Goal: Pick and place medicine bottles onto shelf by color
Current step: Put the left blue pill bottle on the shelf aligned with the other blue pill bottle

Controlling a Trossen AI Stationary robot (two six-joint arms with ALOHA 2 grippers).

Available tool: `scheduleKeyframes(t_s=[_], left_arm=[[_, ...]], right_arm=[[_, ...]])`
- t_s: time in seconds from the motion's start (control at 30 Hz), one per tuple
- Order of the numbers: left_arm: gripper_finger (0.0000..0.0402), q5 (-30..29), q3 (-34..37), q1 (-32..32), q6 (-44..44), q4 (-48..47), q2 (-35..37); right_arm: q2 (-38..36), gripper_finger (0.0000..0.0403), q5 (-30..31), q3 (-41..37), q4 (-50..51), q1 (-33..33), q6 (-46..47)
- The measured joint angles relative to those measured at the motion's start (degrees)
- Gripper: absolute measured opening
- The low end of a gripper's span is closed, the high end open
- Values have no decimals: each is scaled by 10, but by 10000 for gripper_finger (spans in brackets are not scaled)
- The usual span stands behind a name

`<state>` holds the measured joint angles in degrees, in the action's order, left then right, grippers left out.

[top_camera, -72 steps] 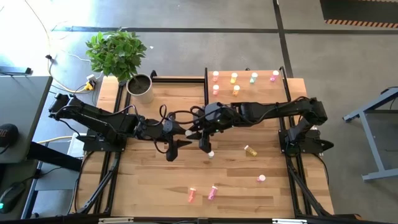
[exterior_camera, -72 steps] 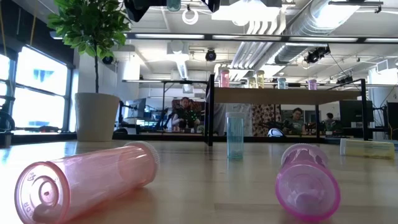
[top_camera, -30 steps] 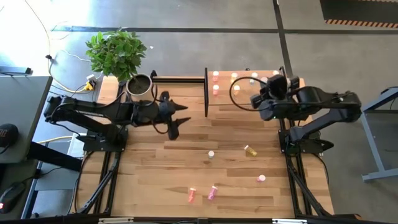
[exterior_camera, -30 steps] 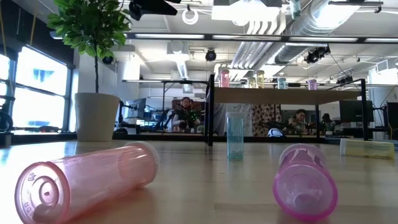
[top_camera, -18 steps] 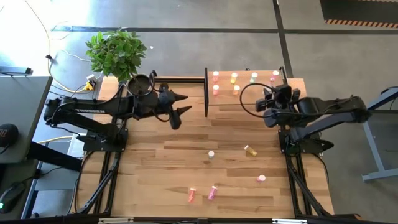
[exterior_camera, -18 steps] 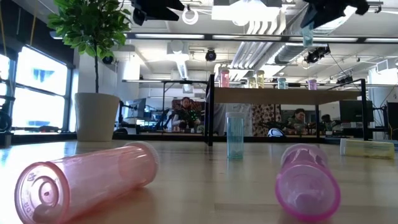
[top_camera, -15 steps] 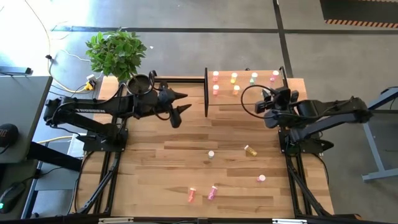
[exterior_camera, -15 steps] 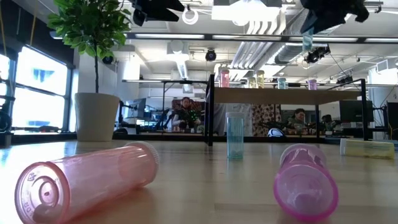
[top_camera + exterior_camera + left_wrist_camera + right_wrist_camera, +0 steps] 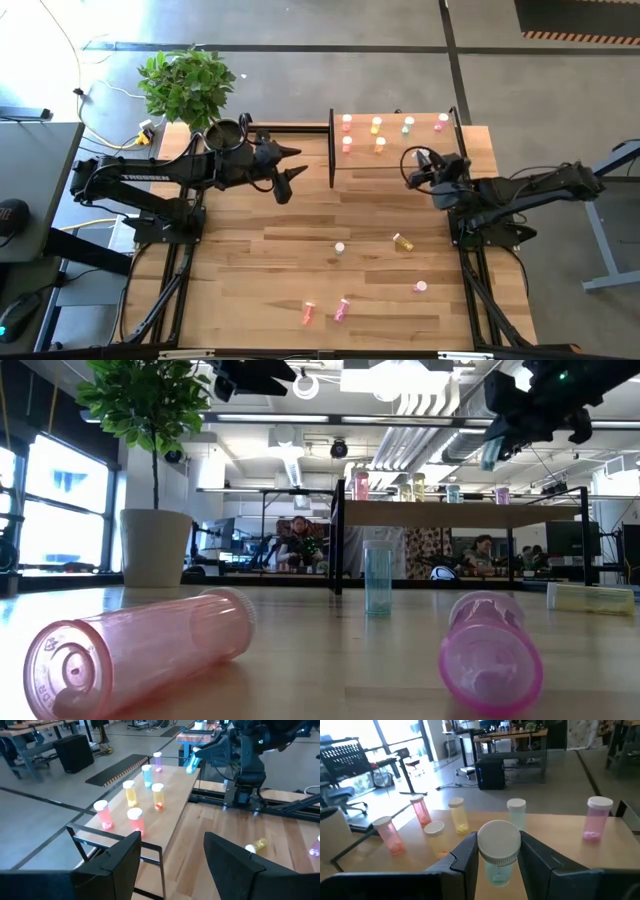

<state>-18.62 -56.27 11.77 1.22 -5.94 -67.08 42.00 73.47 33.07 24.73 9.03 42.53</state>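
The right gripper (image 9: 496, 851) is clamping a pale green, translucent bottle (image 9: 497, 852) with a white round cap, holding it above the shelf (image 9: 470, 140) near the shelf's front edge. Six capped bottles are standing upright on that light-wood board in pink, yellow, pale green and magenta. The left gripper (image 9: 287, 163) is hanging with its fingers spread and empty near the table's (image 9: 300, 270) far edge, beside the grey pot (image 9: 226, 142).
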Motion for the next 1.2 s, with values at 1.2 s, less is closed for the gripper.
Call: scheduleKeyframes(t_s=[1.2], left_arm=[[207,-60,0,30,-45,-3,0]], right_arm=[[87,103,-360,43,-62,-310,-164]])
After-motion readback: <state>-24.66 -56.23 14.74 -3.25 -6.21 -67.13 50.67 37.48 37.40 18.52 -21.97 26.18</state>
